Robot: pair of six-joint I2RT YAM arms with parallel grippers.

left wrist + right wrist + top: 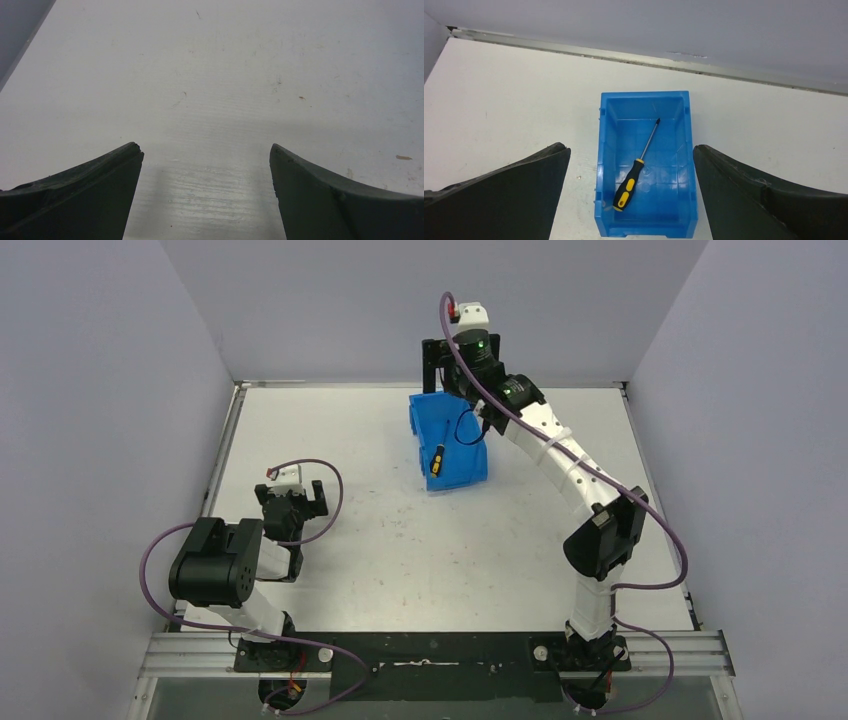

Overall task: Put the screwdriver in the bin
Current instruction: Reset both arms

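The blue bin [466, 466] stands at the back middle of the table. The screwdriver [438, 459], with a yellow-and-black handle, lies loose inside it. In the right wrist view the bin [688, 165] sits below and between my fingers, and the screwdriver [629, 182] lies slantwise on its floor, handle near the low front lip. My right gripper [460, 365] hangs open and empty above the bin and touches nothing; its jaws [631, 150] stand wide apart. My left gripper [293, 496] is open and empty over bare table at the left, and shows the same in its wrist view [206, 150].
White table top [400, 540] enclosed by grey walls at left, back and right. A metal seam [574, 50] runs along the foot of the wall beyond the bin. Purple cables loop off both arms.
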